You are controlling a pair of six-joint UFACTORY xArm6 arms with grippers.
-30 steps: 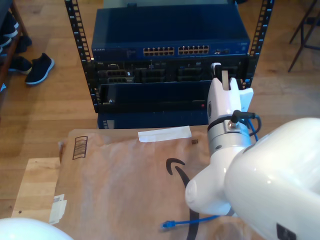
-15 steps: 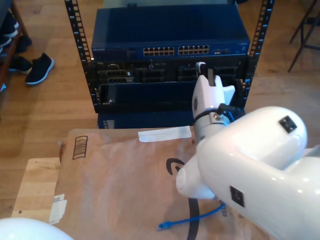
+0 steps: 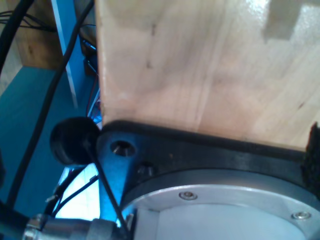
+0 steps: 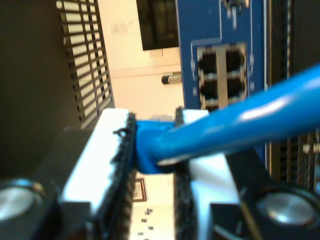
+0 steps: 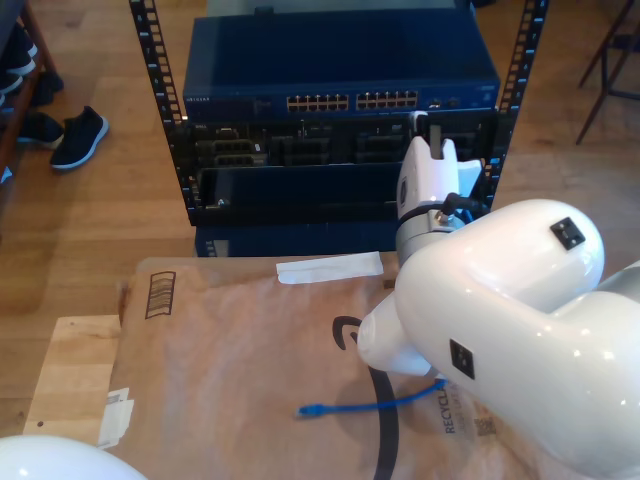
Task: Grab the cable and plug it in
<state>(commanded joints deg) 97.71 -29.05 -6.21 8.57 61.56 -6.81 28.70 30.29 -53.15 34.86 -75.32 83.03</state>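
The bright blue cable [image 4: 240, 125] runs out from between the padded fingers [image 4: 112, 150] of my second gripper [image 4: 155, 122], which is shut on it near one end. Just ahead of that gripper are the dark ports [image 4: 220, 75] of a blue switch. In the exterior view my second gripper [image 5: 425, 125] is raised against the rack front, below the switch's port row [image 5: 350, 101] toward its right end. The rest of the cable [image 5: 380, 403] lies on the cardboard, its loose plug [image 5: 308, 410] pointing to the exterior view's left. The held plug is hidden by the pads.
A brown cardboard sheet [image 5: 230, 340] covers the table in front of the rack [image 5: 150, 90]. The big white arm body [image 5: 500, 320] stands at the exterior view's right. A white rounded arm part [image 5: 50, 462] sits at its lower left corner. The first wrist view faces a wooden board [image 3: 200, 65].
My second gripper swung toward the exterior view's left, then came back right and slightly nearer the switch. The loose plug slid across the cardboard toward the rack and the exterior view's left.
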